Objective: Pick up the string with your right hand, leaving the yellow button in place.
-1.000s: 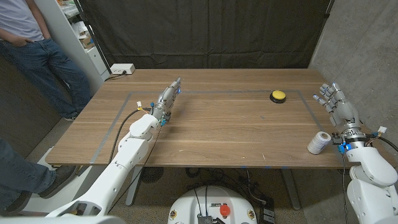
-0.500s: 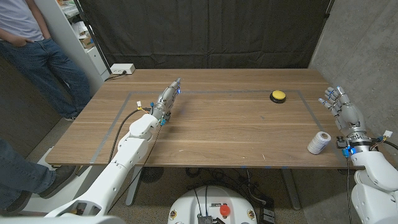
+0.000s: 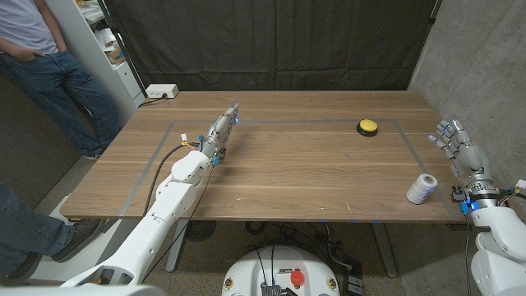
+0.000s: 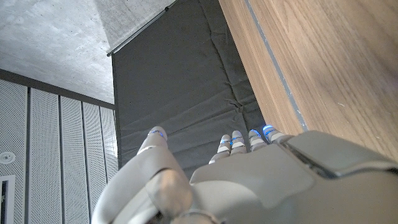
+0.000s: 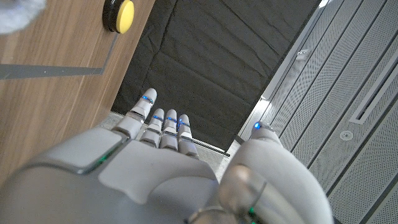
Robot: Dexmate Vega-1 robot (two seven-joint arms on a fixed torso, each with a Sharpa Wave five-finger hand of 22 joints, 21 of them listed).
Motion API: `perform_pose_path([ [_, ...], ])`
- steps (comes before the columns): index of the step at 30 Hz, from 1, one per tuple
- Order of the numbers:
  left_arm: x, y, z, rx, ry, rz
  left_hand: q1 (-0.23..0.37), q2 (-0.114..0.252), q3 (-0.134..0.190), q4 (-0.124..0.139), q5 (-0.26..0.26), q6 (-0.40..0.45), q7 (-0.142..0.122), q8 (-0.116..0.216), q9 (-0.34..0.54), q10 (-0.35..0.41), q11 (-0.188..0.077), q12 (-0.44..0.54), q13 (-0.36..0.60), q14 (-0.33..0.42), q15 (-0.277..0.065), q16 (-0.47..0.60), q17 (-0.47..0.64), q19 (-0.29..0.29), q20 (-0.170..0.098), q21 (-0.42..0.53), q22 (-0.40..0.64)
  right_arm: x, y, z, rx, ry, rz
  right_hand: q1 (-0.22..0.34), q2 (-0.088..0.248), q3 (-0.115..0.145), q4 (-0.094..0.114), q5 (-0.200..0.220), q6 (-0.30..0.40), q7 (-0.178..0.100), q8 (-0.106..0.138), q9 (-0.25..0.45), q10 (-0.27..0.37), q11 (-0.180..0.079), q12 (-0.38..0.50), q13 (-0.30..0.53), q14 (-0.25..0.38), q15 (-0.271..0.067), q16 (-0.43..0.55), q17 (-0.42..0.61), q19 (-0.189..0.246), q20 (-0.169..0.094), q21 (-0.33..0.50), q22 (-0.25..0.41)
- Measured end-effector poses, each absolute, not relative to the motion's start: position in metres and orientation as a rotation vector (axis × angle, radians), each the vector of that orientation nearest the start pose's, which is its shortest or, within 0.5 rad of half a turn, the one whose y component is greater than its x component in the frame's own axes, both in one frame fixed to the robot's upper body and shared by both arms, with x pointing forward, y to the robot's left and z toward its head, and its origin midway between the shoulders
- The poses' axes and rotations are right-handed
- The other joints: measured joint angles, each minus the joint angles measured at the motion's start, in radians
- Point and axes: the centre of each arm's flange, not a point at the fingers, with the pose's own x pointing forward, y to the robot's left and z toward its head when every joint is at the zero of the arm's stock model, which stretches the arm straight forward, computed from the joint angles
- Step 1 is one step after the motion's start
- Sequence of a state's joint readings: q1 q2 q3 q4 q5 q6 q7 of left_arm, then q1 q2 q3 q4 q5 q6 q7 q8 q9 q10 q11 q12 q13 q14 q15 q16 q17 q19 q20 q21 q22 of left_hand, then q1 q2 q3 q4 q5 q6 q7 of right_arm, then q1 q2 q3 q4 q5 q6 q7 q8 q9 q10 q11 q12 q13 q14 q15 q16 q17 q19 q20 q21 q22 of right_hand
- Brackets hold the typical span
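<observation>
A white spool of string (image 3: 422, 188) stands near the table's front right corner; a blurred white piece of it (image 5: 18, 14) shows in the right wrist view. The yellow button (image 3: 367, 127) on its black base sits further back, also seen as the yellow button (image 5: 120, 15) from the right wrist. My right hand (image 3: 459, 148) hovers past the table's right edge, to the right of the spool, fingers apart and holding nothing. My left hand (image 3: 223, 129) hovers over the table left of centre, fingers stretched out and apart, holding nothing.
A grey tape line (image 3: 288, 122) marks a rectangle on the wooden table (image 3: 288, 173). A white power strip (image 3: 161, 91) lies at the back left corner. A person in jeans (image 3: 57, 74) stands beyond the table's left side. A concrete wall (image 3: 485, 66) rises on the right.
My right hand has drifted to the right and slightly toward the front, off the table's edge and away from the spool. The left hand, spool and button have stayed put.
</observation>
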State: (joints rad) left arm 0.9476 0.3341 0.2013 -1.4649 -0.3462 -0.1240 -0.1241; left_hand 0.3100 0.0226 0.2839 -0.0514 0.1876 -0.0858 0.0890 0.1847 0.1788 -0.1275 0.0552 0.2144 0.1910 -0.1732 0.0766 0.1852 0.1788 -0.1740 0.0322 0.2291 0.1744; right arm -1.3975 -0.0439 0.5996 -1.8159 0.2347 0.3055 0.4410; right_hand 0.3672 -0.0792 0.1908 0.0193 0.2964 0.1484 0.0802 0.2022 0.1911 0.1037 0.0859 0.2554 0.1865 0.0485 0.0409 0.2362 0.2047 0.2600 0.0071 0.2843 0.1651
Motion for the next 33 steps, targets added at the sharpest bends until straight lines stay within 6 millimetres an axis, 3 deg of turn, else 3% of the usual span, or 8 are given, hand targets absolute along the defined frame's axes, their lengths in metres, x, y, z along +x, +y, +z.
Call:
perform_pose_path([
  [33, 0.641, 0.229, -0.028, 0.079, -0.577, -0.289, 0.0, 0.0, 0.003, -0.003, 0.0, -0.006, -0.005, 0.0, 0.0, -0.002, -0.002, 0.0, 0.0, 0.0, 0.0, 0.0, 0.0, 0.0, 0.0, -0.008, 0.0, 0.419, -0.488, -0.136, -0.15, -0.734, -0.188, 0.077, -0.014, 0.01, -0.051, 0.02, -0.017, -0.009, 0.0, 0.0, -0.006, -0.006, -0.023, 0.002, 0.0, 0.0, -0.013, 0.0, -0.004, 0.004, -0.033, 0.0],
])
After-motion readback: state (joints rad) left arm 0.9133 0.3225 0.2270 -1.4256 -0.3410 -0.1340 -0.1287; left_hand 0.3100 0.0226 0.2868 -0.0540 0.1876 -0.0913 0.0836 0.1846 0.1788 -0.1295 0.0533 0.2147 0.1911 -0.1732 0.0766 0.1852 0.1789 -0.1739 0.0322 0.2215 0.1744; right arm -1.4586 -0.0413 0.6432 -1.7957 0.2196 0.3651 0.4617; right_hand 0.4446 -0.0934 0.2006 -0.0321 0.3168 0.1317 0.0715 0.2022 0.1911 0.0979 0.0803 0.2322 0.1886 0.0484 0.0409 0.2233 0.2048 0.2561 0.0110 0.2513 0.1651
